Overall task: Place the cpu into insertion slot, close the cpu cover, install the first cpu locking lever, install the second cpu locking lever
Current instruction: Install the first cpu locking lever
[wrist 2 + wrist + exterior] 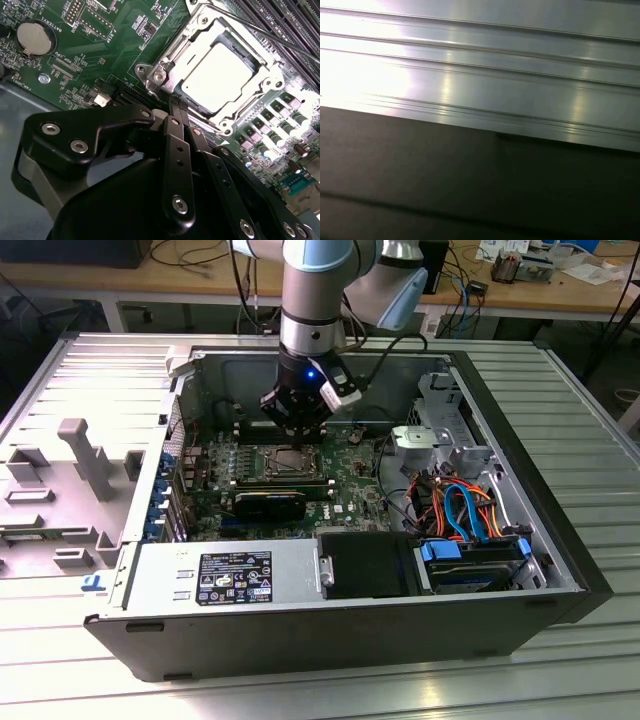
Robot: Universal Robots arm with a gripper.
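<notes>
One claw point(176, 107) beside cpu cover point(172, 47), fingertips touching, cpu point(217, 75) seated

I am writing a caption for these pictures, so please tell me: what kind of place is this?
Probably an electronics lab or robotics workshop. An open desktop computer case lies on a ribbed metal table, a robot arm reaches onto its green motherboard, and workbenches with cables stand behind.

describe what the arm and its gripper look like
In the exterior view the arm is silver-grey metal tubing with pale blue joint caps, and a black cable runs down beside it. At its wrist a small blue light glows above the black gripper. In the second wrist view the gripper shows matte black linkage bars fastened with round silver screws and narrowing toward the tip.
</notes>
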